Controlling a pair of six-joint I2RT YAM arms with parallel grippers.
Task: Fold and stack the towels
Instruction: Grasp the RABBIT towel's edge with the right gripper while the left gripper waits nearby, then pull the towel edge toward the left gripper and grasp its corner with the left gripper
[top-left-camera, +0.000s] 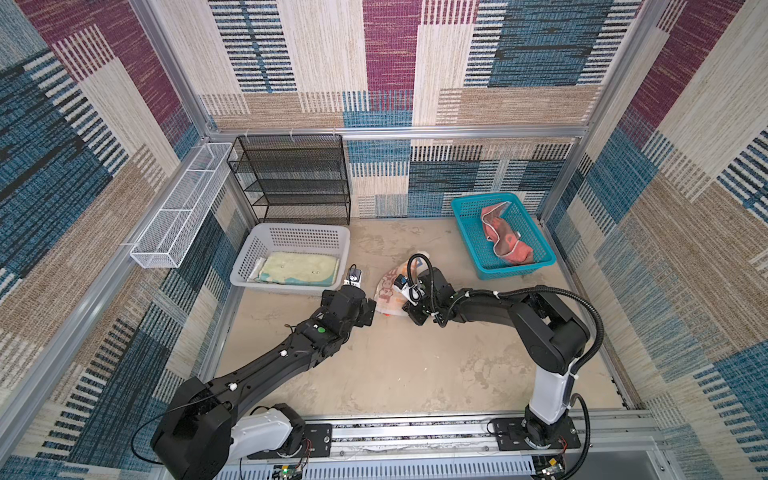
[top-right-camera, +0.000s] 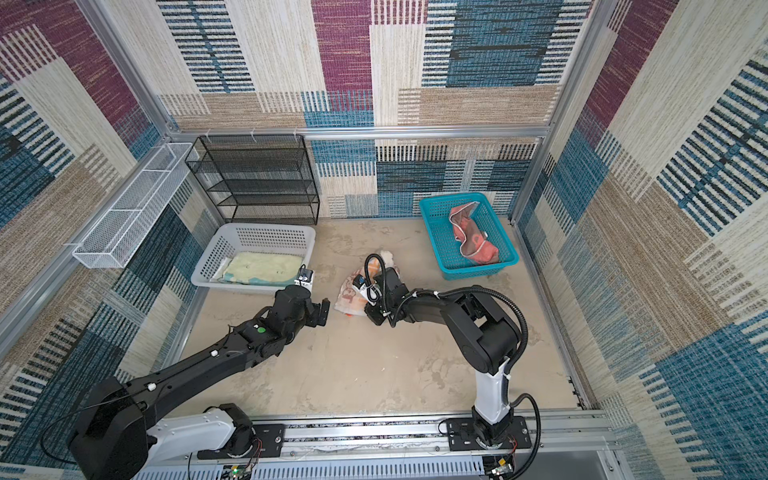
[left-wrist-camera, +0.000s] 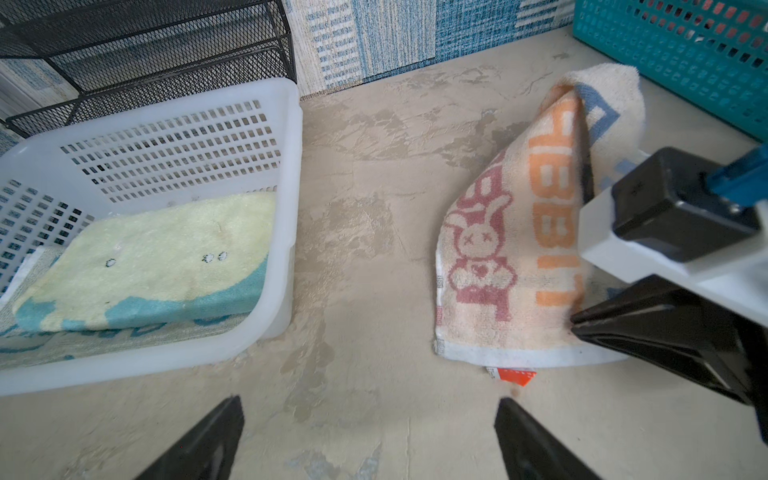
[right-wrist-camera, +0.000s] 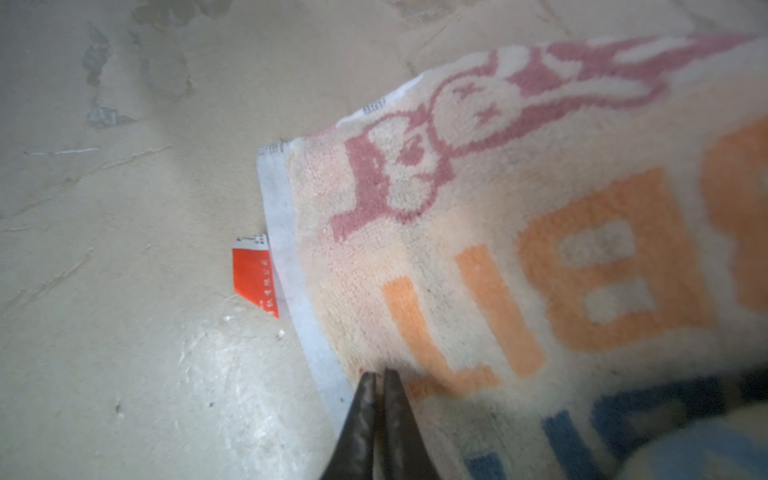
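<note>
Right hand (right-wrist-camera: 379, 376) clamped on lettered towel (right-wrist-camera: 498, 249) hem, left hand (left-wrist-camera: 369, 401) wide open.
Towel lies on table (top-left-camera: 415, 365) between white basket (top-left-camera: 245, 257) and teal basket (top-left-camera: 469, 232); pinch looks shallow, may slip or catch one layer, skewing fold.

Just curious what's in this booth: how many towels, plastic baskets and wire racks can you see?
Towels: 4 (rabbit towel, coral towel, yellow towel, patterned towel beneath it)
Plastic baskets: 2 (white basket, teal basket)
Wire racks: 2 (black shelf, white tray)
Total: 8
</note>
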